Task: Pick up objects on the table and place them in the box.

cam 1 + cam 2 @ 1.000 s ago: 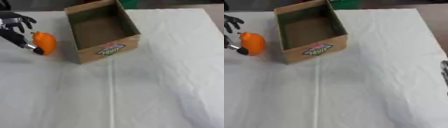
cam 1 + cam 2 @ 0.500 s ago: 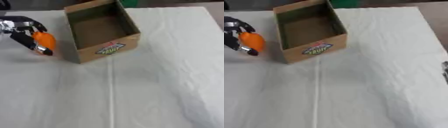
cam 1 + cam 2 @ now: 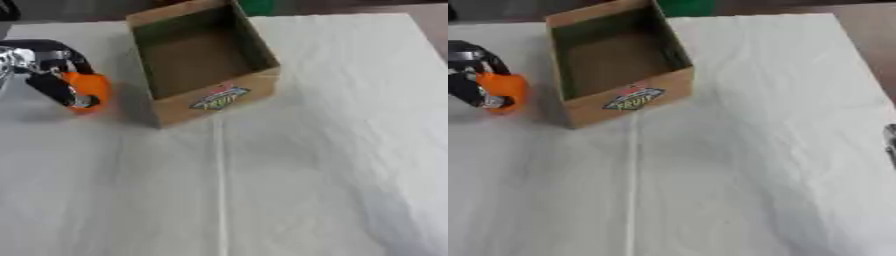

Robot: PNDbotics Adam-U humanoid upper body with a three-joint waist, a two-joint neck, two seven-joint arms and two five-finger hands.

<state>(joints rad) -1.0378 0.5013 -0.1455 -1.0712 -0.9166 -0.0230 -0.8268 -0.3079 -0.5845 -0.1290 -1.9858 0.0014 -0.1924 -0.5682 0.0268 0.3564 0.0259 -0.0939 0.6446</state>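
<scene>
While my fingers curl round it:
Left hand point(image 3: 44, 67): clasps the orange point(image 3: 90, 91) beside the box point(image 3: 203, 57).
Right hand point(image 3: 891, 142): only the right eye shows its edge; fingers indiscernible.

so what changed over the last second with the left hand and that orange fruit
The robot's left hand has closed its black fingers round the round orange fruit, which it only touched from the side a second ago, and has shifted it slightly toward the front of the table. Whether the fruit is off the white tablecloth cannot be told. The box stayed put and is empty.
</scene>
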